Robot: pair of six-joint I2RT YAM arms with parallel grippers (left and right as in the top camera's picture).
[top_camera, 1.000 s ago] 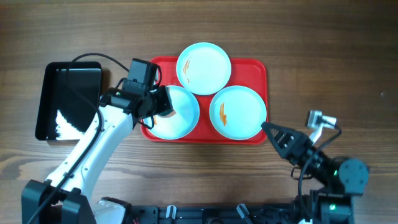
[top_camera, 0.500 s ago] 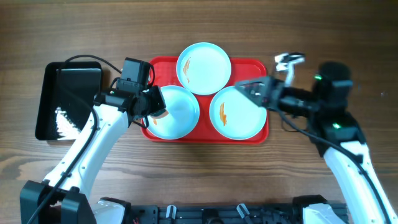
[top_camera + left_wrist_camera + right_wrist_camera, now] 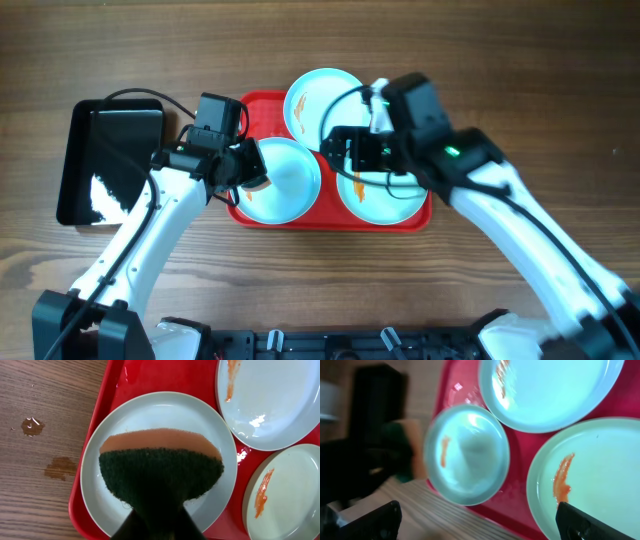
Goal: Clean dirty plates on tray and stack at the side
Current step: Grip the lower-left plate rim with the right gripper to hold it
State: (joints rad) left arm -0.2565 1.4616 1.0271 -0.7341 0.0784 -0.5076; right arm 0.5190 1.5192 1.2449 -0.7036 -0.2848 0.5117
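Overhead view: bright, even, diffuse light from above, with sharp focus except on the right arm, which is blurred by motion. The arms cast only faint, soft shadows on the table (image 3: pixel 560 80). The black tray (image 3: pixel 120 135) carries a white glare patch in its lower half.

Left wrist view: the plates (image 3: pixel 150 412) are sharp. There are small specular highlights on the upper-right plate and a wet gloss on the tray (image 3: pixel 150 375). The sponge (image 3: pixel 160 475) turns dark and soft at the bottom edge, nearest the lens.

Right wrist view: blurred throughout. The left side is dark and out of focus. A broad pale sheen lies on the plates.
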